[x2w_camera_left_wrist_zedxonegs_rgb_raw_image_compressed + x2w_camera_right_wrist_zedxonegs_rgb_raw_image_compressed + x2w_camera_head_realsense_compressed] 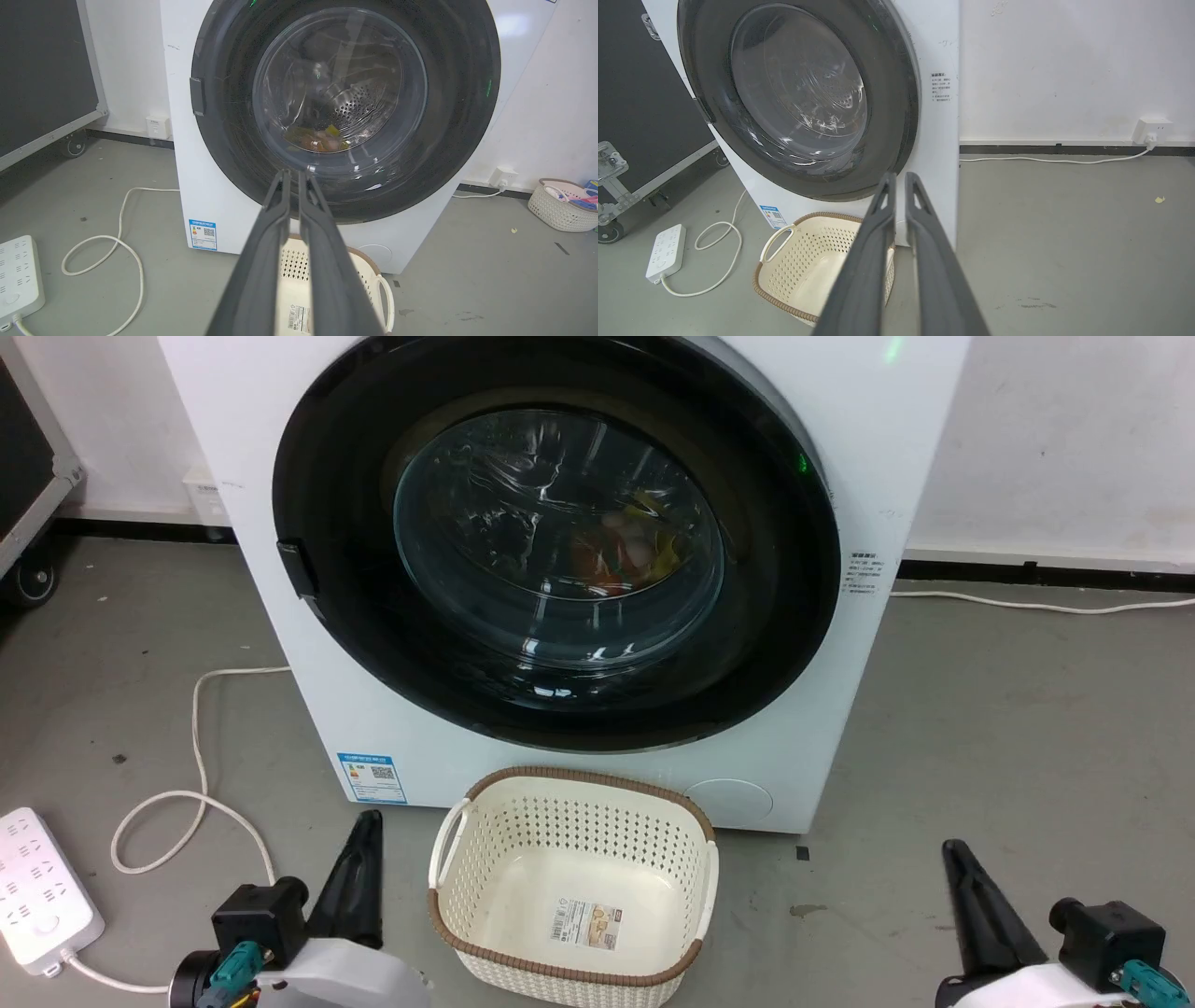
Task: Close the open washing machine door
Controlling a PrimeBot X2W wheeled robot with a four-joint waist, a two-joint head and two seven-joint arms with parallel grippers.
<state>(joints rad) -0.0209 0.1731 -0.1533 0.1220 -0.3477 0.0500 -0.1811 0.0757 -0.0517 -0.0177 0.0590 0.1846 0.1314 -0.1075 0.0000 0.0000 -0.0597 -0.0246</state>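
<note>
While the washing machine door (560, 560) sat shut, we logged left gripper (293, 175) and right gripper (900, 177) jaws pressed nearly together; left wrist view caught a far basket (558, 212).

white washing machine (439, 756), black-rimmed door (560, 541), cream basket (560, 840)

My left fingers (359, 877) sit low on my left side and point forward. They are squeezed close together, with just a thin slit between them, and they are empty. My right fingers (980, 907) sit low on my right side, squeezed together the same way, empty too.
</note>
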